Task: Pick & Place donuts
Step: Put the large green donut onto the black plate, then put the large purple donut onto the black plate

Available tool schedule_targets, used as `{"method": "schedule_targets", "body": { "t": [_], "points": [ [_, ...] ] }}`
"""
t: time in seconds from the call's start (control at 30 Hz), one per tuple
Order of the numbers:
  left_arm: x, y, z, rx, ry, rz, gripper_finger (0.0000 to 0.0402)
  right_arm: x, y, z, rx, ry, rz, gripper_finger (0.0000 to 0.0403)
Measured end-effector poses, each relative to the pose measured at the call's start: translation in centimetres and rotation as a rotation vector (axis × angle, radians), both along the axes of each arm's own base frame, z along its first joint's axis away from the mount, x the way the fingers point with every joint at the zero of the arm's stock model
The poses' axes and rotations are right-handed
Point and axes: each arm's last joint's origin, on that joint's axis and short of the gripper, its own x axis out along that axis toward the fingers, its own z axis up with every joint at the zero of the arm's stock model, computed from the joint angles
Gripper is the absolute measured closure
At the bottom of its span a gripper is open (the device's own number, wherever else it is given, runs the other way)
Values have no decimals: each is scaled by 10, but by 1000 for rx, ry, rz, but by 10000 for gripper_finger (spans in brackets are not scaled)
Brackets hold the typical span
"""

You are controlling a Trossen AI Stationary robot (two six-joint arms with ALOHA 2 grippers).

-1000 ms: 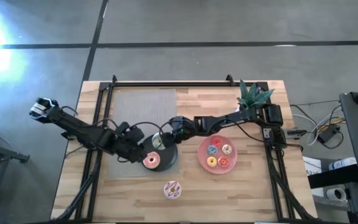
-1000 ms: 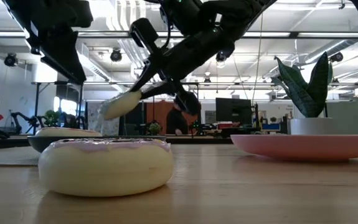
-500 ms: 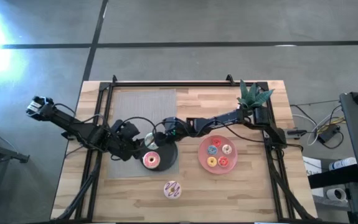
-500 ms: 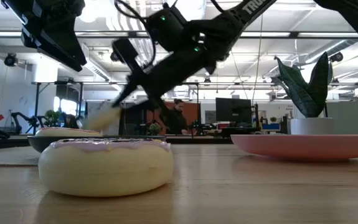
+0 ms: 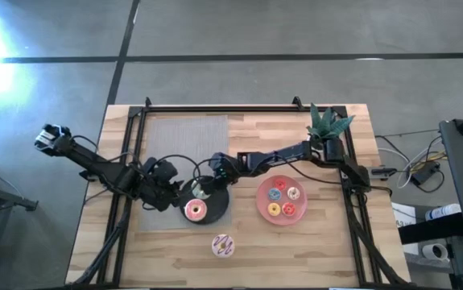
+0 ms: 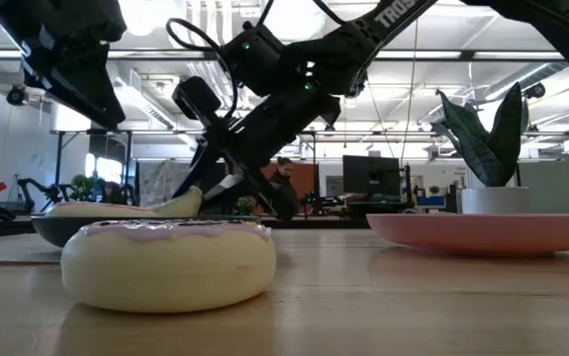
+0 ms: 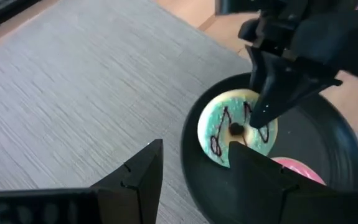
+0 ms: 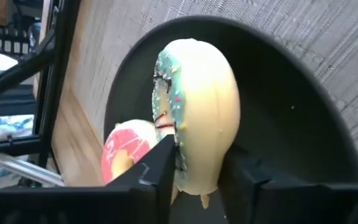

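R gripper [image 5: 204, 187] reaches in from 3 o'clock over the black plate [image 5: 220, 206], fingers clamped on the green donut [image 5: 200, 189], one finger on its frosted face. Donut sits tilted at the plate's 10 o'clock edge; low view shows its lower side down at the plate rim [image 6: 51, 225]. L gripper [image 5: 172, 186] hangs just beside the plate at 9 o'clock, over the grey mat [image 5: 175, 153], fingers apart w/ nothing between them. Pink donut [image 5: 196, 209] lies flat on the black plate, approx. 7 o'clock of the green one, close beside it. White donut w/ dark streaks [image 5: 223, 245] lies on the bare table [image 5: 320, 242] at 6 o'clock of the plate, apart. Pink plate [image 5: 262, 201] at 3 o'clock holds five tiny donuts [image 5: 274, 209]. Potted plant [image 5: 326, 122] at the table's 1 o'clock corner.
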Motion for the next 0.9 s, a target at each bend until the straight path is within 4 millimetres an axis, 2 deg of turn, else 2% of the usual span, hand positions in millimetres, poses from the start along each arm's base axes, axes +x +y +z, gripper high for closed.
{"method": "schedule_targets", "body": {
  "t": [0.13, 0.27, 0.5, 0.6, 0.73, 0.83, 0.9],
  "points": [
    [-3, -3, -4, -22, -1, 5, 245, -4, -1, 11, -104, 7, 41, 264],
    [-4, -6, -4, -32, -9, 2, 245, -7, -4, 20, -185, 86, 94, 236],
    [-4, -6, -4, -34, -18, 11, 245, -14, 2, 29, -286, 151, 238, 208],
    [-4, -8, -4, -40, -27, 9, 245, -19, 17, 48, -399, 122, 380, 207],
    [-2, -11, -3, -50, -51, -11, 245, -32, 51, 76, -564, 49, 620, 208],
    [0, -14, -1, -53, -74, -44, 245, -46, 74, 80, -575, 30, 732, 209],
    [1, -16, 0, -60, -95, -52, 245, -52, 84, 75, -481, 32, 778, 209]
  ]
}}
